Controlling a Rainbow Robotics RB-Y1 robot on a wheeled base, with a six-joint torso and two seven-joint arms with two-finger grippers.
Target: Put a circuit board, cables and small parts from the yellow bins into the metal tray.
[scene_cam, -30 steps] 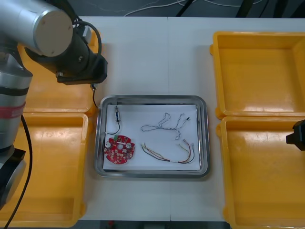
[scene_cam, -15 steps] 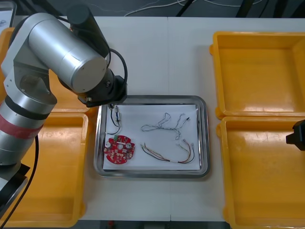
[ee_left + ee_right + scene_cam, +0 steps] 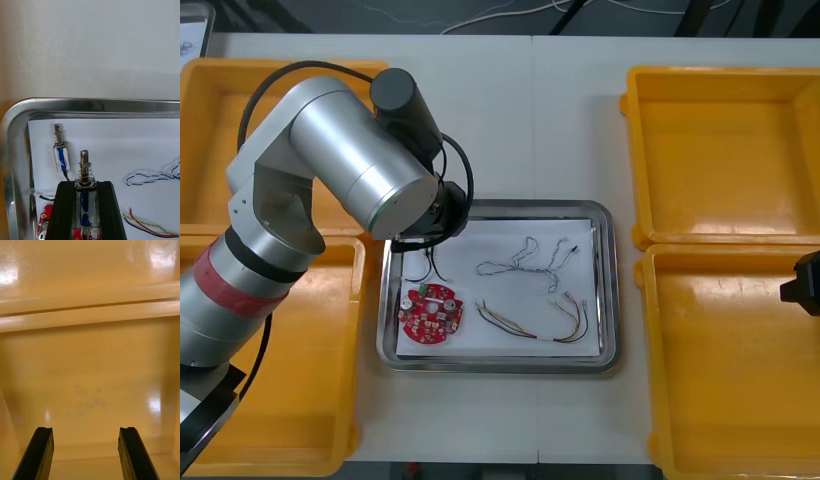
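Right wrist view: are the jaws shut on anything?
No, the right gripper has its jaws apart with nothing between them, above the bare floor of a yellow bin.

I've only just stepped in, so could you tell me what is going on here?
The left gripper holds a small metal part with a spring, jaws shut on it, above a corner of the metal tray. Lying in the tray are a red circuit board, a blue and white cable, a red and yellow cable and another small metal part. The right gripper hangs, jaws open, over a yellow bin.
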